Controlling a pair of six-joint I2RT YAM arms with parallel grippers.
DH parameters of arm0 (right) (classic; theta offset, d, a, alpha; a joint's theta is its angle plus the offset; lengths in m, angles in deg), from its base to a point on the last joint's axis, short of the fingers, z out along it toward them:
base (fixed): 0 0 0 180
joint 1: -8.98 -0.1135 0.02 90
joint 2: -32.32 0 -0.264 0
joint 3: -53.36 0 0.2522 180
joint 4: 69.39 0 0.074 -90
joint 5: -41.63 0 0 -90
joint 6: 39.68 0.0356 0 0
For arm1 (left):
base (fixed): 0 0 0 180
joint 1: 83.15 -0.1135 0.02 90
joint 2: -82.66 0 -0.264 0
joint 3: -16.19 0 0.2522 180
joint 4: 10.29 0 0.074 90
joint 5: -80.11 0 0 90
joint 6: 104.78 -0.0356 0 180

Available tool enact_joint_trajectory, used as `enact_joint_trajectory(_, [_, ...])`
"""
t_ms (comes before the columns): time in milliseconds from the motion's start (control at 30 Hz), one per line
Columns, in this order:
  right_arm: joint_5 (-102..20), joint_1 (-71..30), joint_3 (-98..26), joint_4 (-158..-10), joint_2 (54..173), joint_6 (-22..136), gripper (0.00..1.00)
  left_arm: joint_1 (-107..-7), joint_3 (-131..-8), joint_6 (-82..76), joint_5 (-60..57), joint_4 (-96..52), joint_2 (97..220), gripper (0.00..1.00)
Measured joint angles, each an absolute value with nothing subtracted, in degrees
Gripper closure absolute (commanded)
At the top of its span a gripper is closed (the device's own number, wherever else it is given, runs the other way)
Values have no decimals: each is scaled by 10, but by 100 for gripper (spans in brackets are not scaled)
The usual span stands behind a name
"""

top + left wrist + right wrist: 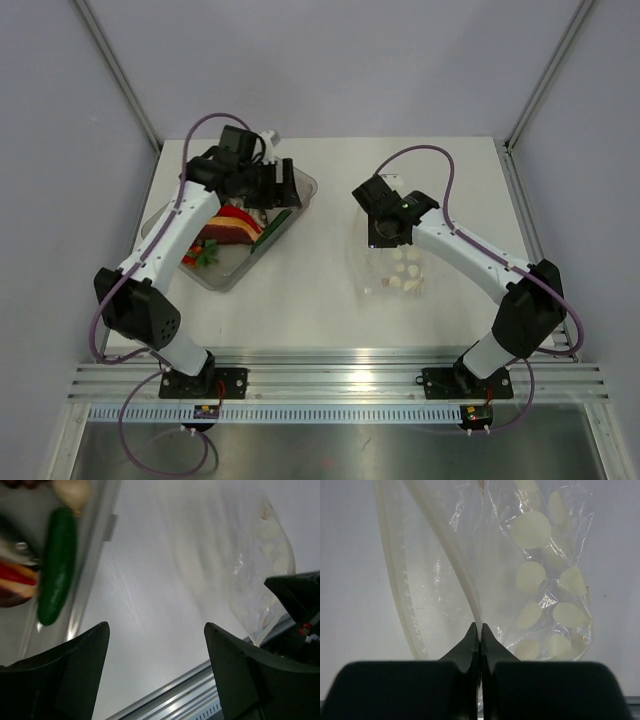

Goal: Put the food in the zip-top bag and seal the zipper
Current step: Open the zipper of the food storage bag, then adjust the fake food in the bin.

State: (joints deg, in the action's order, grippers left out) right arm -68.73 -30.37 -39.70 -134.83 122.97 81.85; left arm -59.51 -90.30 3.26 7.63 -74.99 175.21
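Showing a white desk (320,300) with two arms bolted at its near edge. Clear grey tray (228,284) lies on the left half, set at an angle. Zip-top bag (395,265), clear with pale round spots, lies on the right half, well apart from the tray, with no food seen inside it. Left gripper (275,185) hangs over the tray's far end, its jaws spread wide and holding nothing; in the left wrist view, bare desk shows between them. Right gripper (385,232) is at the bag's far end, its jaws closed on the bag's mouth edge. All the food is in the tray: a dark-green cucumber (57,565) along its right wall, an orange-red fruit wedge (238,232) beside it. Zipper (392,580) curves away from the pinch, unsealed.
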Motion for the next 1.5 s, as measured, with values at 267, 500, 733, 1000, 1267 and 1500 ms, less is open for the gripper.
enact_joint_trajectory(267, [-671,-304,-395,-1329,1206,812,100,-739,-835,80,-96,-761,1672,17])
enact_joint_trajectory(500, [-656,-304,-393,-1314,1201,803,100,-809,-754,123,-121,-754,1695,20])
enact_joint_trajectory(733, [-652,-304,-382,-1309,1201,799,100,-818,-750,167,-92,-702,1775,30])
enact_joint_trajectory(1000, [-648,-304,-382,-1308,1201,799,100,-817,-815,218,-75,-644,1896,38])
enact_joint_trajectory(1267, [-643,-304,-382,-1308,1201,799,100,-817,-816,244,-60,-603,1932,50])
enact_joint_trajectory(1500, [-638,-304,-382,-1308,1201,799,100,-813,-814,244,-55,-590,1939,77])
